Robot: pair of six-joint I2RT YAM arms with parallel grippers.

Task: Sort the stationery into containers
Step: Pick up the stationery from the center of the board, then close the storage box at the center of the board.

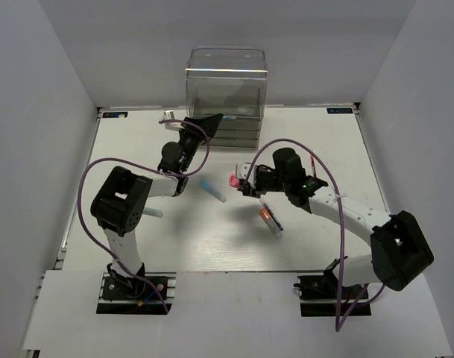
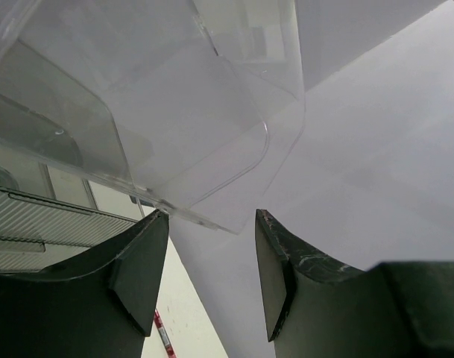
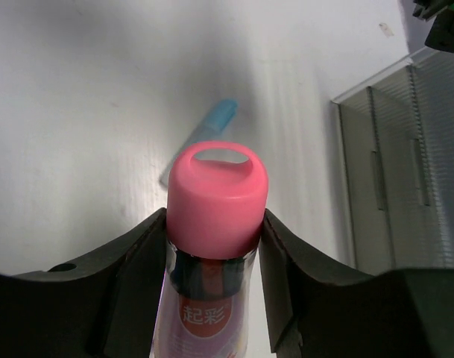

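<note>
My right gripper (image 1: 241, 183) is shut on the stubby pink-capped tube (image 3: 215, 224), which also shows in the top view (image 1: 233, 180), held above the table middle. A blue-capped white marker (image 1: 212, 190) lies just left of it and shows in the right wrist view (image 3: 204, 130). An orange-tipped clear pen (image 1: 269, 220) and a thin dark pen (image 1: 275, 218) lie below the right arm. My left gripper (image 1: 206, 123) is open and empty by the left front of the clear container (image 1: 227, 93); its clear wall (image 2: 174, 127) fills the left wrist view. A thin red pen (image 2: 163, 334) lies below.
The container's stacked drawers (image 3: 398, 164) are at the right of the right wrist view. A mint-green bar (image 1: 153, 213) lies by the left arm. A white mount (image 1: 169, 116) sits on my left gripper. Purple cables (image 1: 89, 179) loop over both arms. White walls enclose the table.
</note>
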